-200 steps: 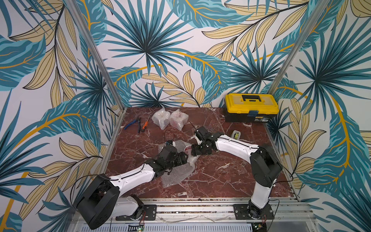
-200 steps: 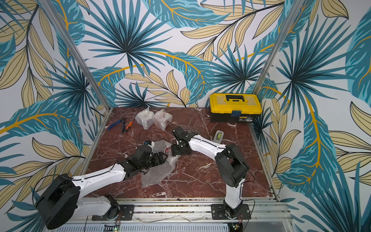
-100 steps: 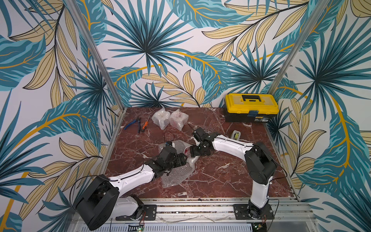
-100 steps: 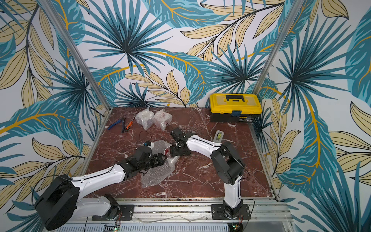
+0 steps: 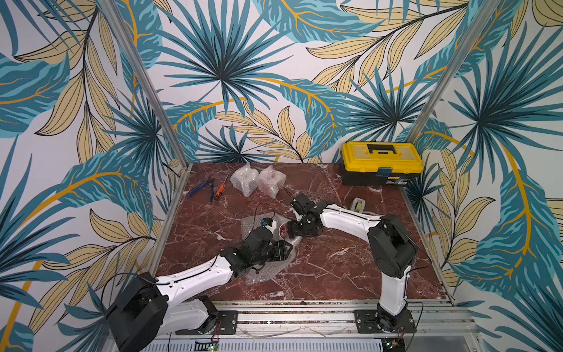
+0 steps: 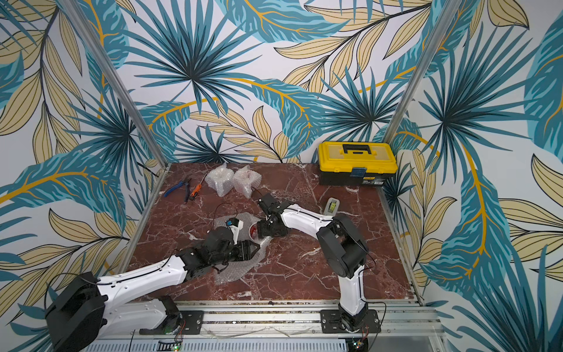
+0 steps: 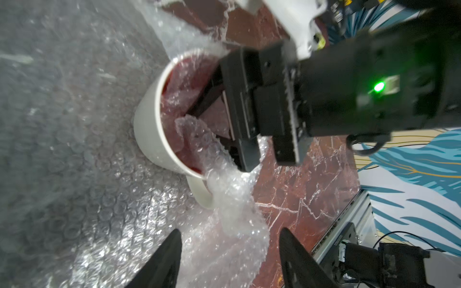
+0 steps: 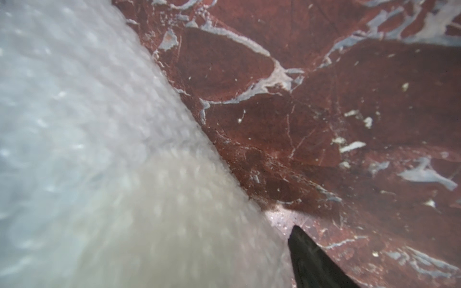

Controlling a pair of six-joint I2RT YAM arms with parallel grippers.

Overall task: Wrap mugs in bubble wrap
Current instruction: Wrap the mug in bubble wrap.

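The white mug [image 7: 149, 129] stands upright, mouth up toward the right gripper [image 7: 209, 117], which is spread inside it; the left gripper [image 7: 230, 230], unclenched, straddles bubble wrap [image 7: 232, 199] beside the mug's handle.

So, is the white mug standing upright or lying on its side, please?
Upright: the mug stands on the bubble wrap, its red mouth facing up at the right gripper.

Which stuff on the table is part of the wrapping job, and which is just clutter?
Job: white ceramic mug with red inside, standing upright; clear bubble wrap sheet under it; two bubble-wrapped bundles at the back.
Lying about: yellow plastic toolbox; blue-handled pliers; orange-handled screwdriver; small grey spirit level.
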